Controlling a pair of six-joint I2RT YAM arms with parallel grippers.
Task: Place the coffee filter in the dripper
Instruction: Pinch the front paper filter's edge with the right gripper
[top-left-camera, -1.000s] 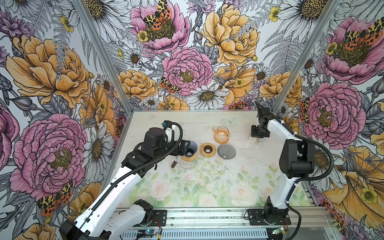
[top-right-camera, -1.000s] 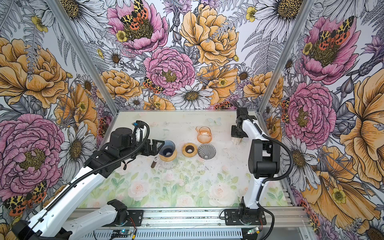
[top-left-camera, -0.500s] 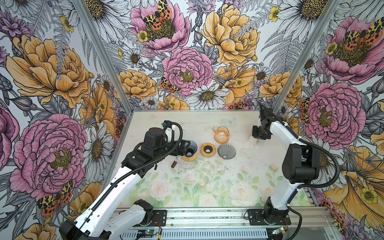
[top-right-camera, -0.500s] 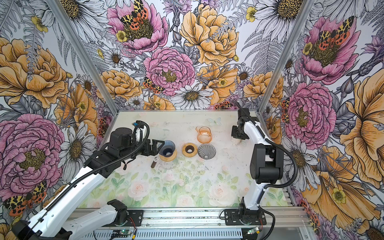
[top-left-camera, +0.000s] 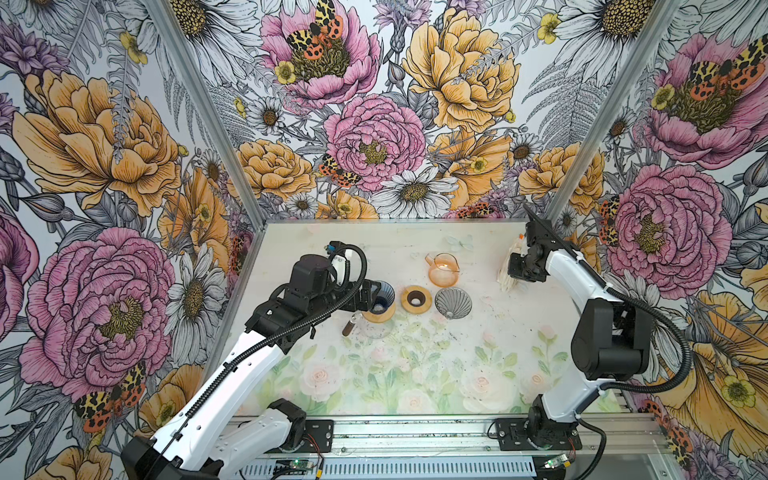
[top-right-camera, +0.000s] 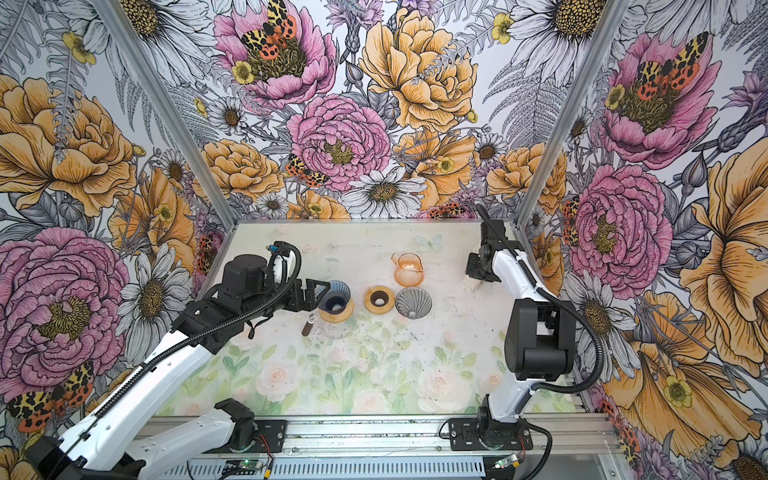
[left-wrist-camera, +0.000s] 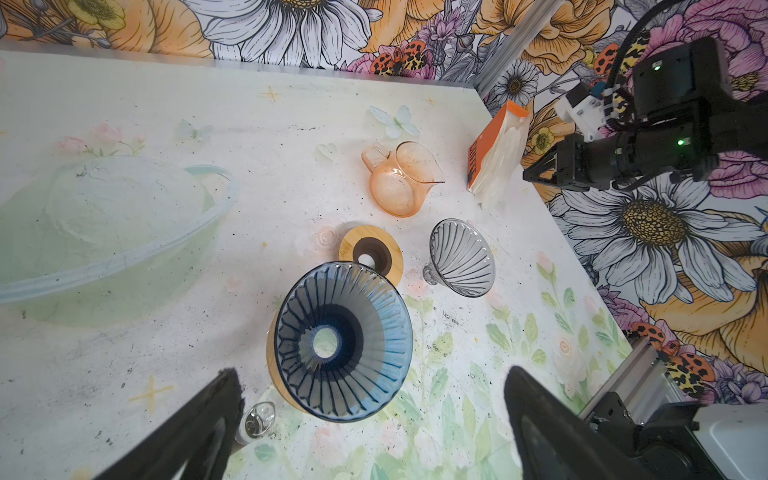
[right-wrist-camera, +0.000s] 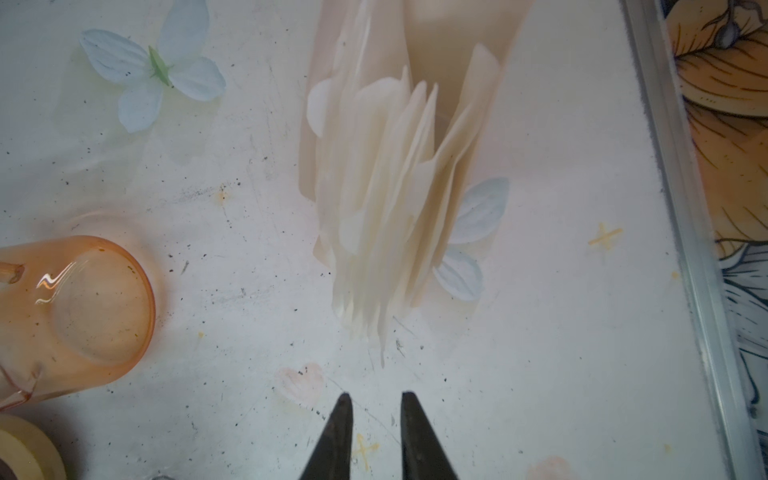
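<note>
near the orange filter pack (left-wrist-camera: 488, 141), its dark lettering unreadable, right tool (right-wrist-camera: 376, 399) stands slightly apart, left tool (left-wrist-camera: 372, 374) wide apart.

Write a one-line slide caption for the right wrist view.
Slightly parted black fingers point at a fanned stack of cream paper coffee filters, an orange glass pitcher standing nearby.

Bright, even light; soft shadows; glare streaks on the orange carafe (right-wrist-camera: 54, 286); filter stack (right-wrist-camera: 386, 208) slightly blurred.

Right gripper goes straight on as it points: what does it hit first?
Most likely the fanned stack of cream paper coffee filters, dead ahead of the right gripper in its wrist view. Only white tabletop between; depth is unclear.
</note>
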